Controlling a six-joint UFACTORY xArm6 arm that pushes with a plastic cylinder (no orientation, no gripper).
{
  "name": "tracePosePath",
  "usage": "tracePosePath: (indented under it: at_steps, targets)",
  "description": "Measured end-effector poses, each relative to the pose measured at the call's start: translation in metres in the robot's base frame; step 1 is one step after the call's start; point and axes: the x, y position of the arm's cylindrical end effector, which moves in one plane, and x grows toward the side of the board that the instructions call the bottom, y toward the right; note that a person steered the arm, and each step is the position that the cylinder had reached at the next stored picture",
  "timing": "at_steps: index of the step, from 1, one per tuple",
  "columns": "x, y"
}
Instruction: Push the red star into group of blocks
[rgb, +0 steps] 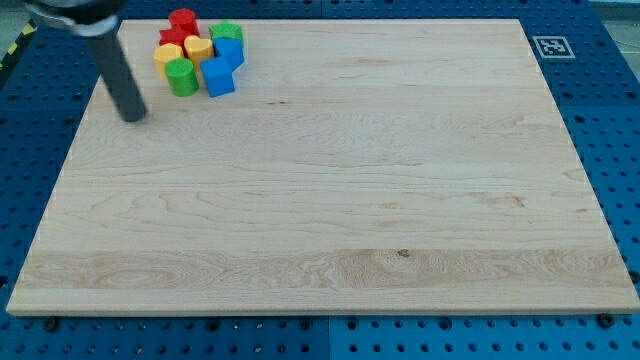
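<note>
Wooden board (330, 200) | my tip (133, 116) — no gripper fitted — left of clustered blocks (200, 55), touching nothing

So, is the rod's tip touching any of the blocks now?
No, my tip rests on the board to the view's left of the green block, with bare wood visible between them.

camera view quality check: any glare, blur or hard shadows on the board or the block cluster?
Camera view: even, soft light on the wooden board, no glare; the blocks at the view's top left are sharp, with faint shadows; the rod is slightly soft, my tip left of the cluster, apart from it.
</note>
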Motion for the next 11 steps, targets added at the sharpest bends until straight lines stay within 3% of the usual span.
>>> tracePosePath:
  at_steps: [1,2,3,5,6,8,11]
  targets:
    - [-0.033,-0.030]
    - [-0.093,-0.036]
    - [-0.121,-0.028]
    - [-0.133,-0.028]
    - [-0.161,-0.028]
    - [-0.163,0.008]
    - [-0.127,0.060]
